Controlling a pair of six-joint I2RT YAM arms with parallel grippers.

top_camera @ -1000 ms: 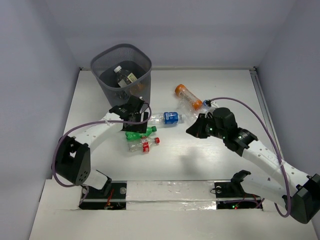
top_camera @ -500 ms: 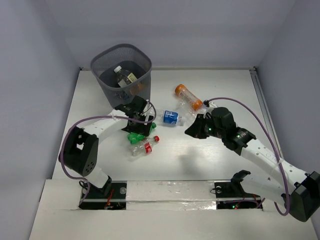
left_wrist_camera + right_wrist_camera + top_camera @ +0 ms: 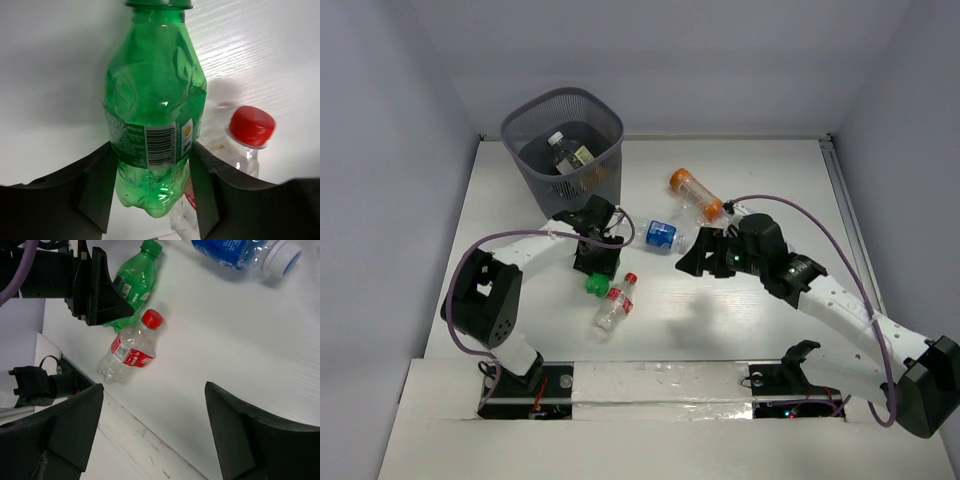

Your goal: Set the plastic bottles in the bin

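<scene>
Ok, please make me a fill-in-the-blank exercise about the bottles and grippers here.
The green bottle lies ___ the fingers of the left gripper.
The clear bottle beside it has a ___ cap.
The right gripper is ___, holding nothing.
The orange bottle lies ___ the bin.
Missing words: between, red, open, outside.

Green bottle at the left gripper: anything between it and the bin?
Nothing visible. The green bottle sits between the fingers of the left gripper, and the bin stands just beyond, with no bottle showing between them. The red-capped bottle lies on the near side, the blue-labelled bottle off to the right.
</scene>
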